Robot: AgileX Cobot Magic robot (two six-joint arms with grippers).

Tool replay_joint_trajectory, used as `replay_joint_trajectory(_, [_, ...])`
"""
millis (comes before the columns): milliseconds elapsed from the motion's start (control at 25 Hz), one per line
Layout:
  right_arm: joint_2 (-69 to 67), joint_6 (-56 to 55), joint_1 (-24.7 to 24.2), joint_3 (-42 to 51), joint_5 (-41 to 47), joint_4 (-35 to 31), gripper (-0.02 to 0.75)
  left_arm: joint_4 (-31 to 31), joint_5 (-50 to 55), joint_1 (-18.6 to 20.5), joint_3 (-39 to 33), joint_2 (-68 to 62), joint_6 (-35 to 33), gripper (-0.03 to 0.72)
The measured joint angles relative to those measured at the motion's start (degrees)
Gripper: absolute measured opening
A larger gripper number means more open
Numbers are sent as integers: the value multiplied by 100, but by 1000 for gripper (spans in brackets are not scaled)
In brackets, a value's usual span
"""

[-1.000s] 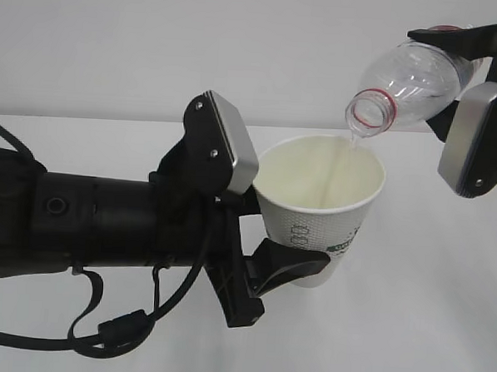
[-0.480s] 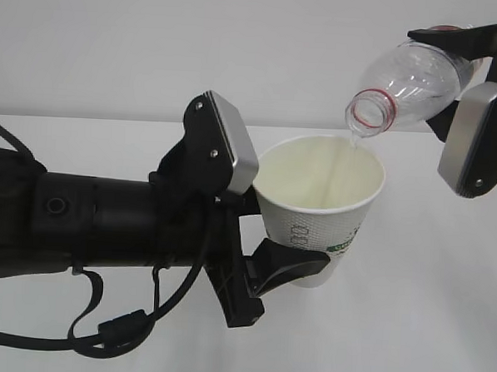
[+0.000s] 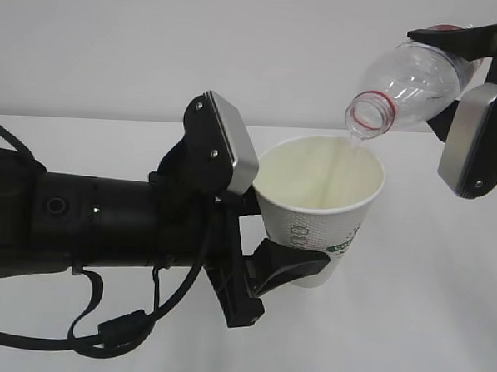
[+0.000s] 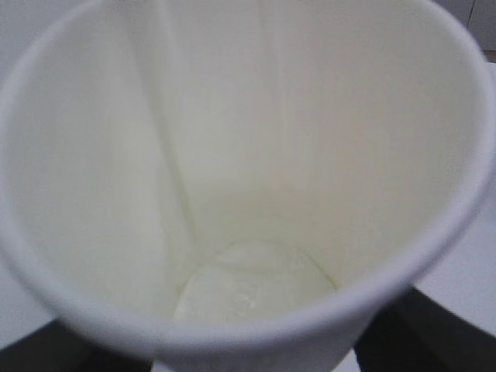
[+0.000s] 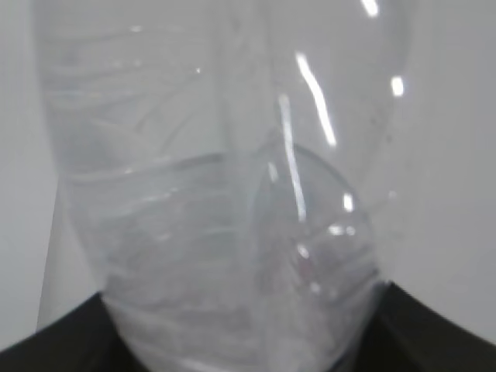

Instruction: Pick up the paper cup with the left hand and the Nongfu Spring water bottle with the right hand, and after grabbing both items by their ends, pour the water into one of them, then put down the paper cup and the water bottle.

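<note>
A small white tapered paper cup (image 3: 318,210) with a cream inside and green-grey printed marks is held off the white table (image 3: 408,328) near the middle of the scene. The left claw (image 3: 263,228), black with grey flat finger plates, on a thick black arm with looping cables, grips the cup's lower part from the left. At upper right, the right claw (image 3: 474,98) grips a clear ribbed plastic bottle (image 3: 412,82) with a red neck ring, tilted mouth-down just above the cup's far rim. A thin stream of clear water (image 3: 348,145) falls from the mouth into the cup.
</note>
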State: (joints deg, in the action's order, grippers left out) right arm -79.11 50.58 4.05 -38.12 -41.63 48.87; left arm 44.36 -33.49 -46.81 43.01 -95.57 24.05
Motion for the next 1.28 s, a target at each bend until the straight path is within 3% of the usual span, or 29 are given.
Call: replay_joint_trajectory(1280, [0, 128, 0, 0, 0, 0, 440, 316, -328, 0, 0, -19, 232, 497])
